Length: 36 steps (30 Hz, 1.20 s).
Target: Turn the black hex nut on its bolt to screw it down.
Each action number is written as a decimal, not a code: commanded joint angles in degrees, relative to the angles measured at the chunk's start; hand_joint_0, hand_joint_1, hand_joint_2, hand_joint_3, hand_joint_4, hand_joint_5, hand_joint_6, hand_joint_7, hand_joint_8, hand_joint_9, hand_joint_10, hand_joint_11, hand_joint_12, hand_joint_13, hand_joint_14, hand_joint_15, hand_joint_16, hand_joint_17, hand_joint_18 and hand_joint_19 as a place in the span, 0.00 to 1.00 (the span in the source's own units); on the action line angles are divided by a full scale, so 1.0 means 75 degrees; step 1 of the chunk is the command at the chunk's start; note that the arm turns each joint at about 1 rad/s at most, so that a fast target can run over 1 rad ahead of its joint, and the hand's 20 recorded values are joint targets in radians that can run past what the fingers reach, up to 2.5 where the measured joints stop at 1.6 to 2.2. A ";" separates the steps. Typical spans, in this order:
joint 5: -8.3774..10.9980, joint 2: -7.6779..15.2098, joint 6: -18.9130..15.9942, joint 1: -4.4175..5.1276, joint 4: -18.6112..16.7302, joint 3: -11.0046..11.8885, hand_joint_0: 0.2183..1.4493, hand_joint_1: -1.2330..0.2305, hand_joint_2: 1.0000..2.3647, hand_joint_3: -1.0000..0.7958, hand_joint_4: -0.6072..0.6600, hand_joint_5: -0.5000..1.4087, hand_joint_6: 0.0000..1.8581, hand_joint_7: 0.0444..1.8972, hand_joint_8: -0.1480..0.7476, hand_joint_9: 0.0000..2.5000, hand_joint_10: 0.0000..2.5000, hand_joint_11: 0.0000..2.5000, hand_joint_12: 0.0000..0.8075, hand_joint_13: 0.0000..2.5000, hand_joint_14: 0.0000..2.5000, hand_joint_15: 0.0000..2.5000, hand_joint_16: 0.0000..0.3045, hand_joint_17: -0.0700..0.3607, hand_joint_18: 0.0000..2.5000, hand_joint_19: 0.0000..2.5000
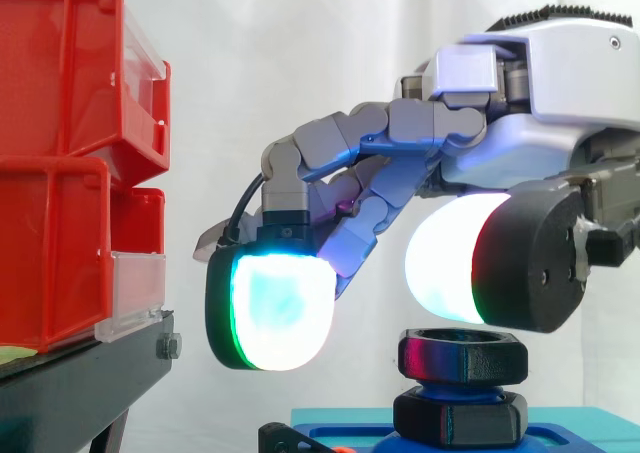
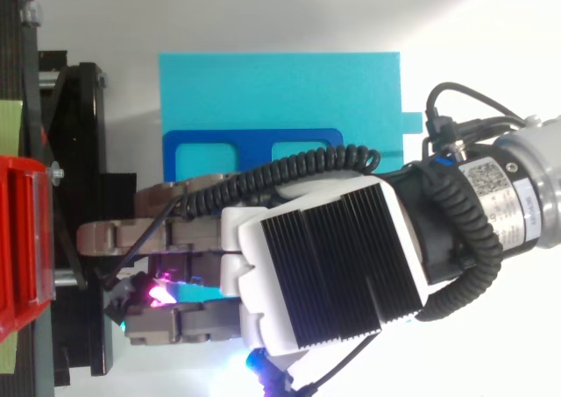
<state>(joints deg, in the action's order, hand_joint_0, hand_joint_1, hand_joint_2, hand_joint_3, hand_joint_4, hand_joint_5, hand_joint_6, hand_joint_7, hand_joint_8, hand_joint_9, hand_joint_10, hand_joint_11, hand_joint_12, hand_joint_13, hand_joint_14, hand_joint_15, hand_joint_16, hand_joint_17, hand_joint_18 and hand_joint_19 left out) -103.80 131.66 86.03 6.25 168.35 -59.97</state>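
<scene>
Robot hand (image 1: 520,143) above upper nut (image 1: 463,357); bins (image 1: 60,173) on stand (image 1: 80,383), well left.

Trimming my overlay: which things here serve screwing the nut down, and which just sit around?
Job: hand, top black hex nut, black hex piece under it, blue base.
Sitting around: red bins, black stand, teal plate.

Red bins (image 1: 60,163): two stacked, with clear front lips, at the left edge of the side view.
Black stand (image 1: 80,383): beneath the bins at lower left, with a silver screw (image 1: 169,347) at its corner.
White curtain (image 1: 300,43): behind.
Teal board (image 2: 280,86): upper middle of the top view.
Blue frame (image 2: 254,140): lies along the board's lower edge.
Yellow-green strip (image 2: 10,121): far left.
</scene>
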 commanded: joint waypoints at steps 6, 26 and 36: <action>-0.0035 -0.0023 0.0307 -0.0095 0.0533 0.0203 0.27 0.63 0.00 0.28 0.69 0.23 0.35 0.57 0.49 0.28 0.00 0.07 0.42 0.14 0.00 0.00 0.16 0.42 0.19 0.13; -0.0281 -0.0140 0.0553 -0.0177 0.0897 0.0203 0.27 0.63 0.00 0.28 0.65 0.23 0.38 0.55 0.49 0.31 0.00 0.07 0.41 0.15 0.00 0.00 0.16 0.42 0.20 0.13; -0.0316 -0.0140 0.0553 -0.0177 0.0920 0.0203 0.27 0.63 0.00 0.28 0.64 0.23 0.39 0.55 0.49 0.32 0.00 0.08 0.41 0.15 0.00 0.00 0.16 0.42 0.20 0.13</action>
<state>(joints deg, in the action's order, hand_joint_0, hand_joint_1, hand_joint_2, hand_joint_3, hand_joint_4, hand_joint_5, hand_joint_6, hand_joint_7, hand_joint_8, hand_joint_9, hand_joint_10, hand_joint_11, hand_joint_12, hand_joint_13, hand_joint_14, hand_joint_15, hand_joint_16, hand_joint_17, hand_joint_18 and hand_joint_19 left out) -105.98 130.60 90.17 4.98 175.24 -58.44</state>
